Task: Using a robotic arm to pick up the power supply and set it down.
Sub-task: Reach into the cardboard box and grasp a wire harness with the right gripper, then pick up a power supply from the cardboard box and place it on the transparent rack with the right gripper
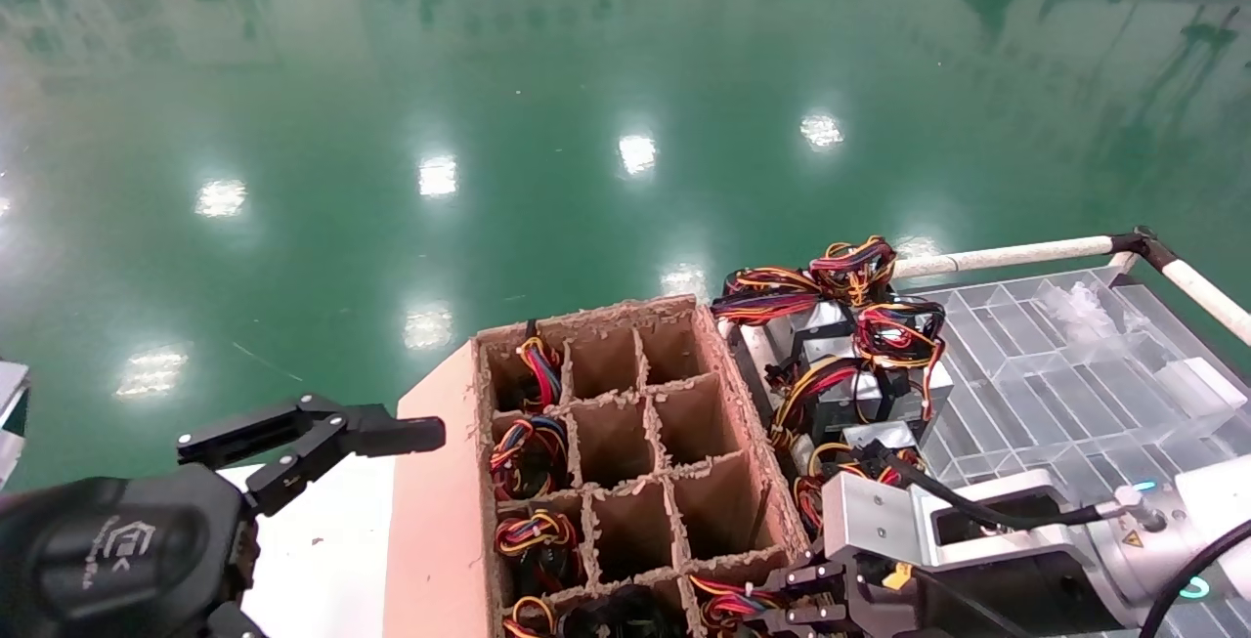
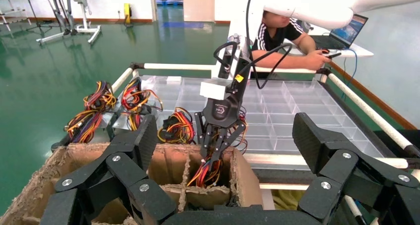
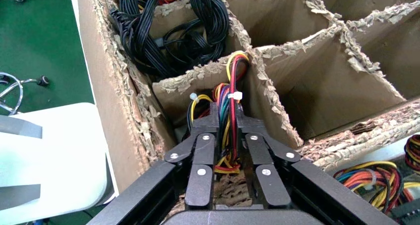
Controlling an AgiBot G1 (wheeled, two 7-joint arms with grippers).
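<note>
The robotic arm with the silver-grey wrist segment [image 1: 880, 521] is my right arm, at the near right corner of the brown cardboard divider box [image 1: 586, 320]. Its gripper [image 3: 226, 113] reaches into a corner cell and is shut on the red, yellow and black wire bundle [image 3: 230, 93] of a power supply. That supply's grey body is hidden down in the cell. In the left wrist view the same gripper [image 2: 207, 161] pinches the wires [image 2: 204, 174] at the cell's mouth. My left gripper [image 1: 323, 443] hovers open and empty to the left of the box.
Several more power supplies [image 1: 860, 364] with coiled wires lie on a clear compartment tray [image 1: 1056, 364] right of the box, inside a white padded rail [image 1: 1007, 254]. Other cells hold wire bundles [image 1: 528, 452] and black cables [image 3: 173, 27]. A person [image 2: 282, 31] sits beyond the tray.
</note>
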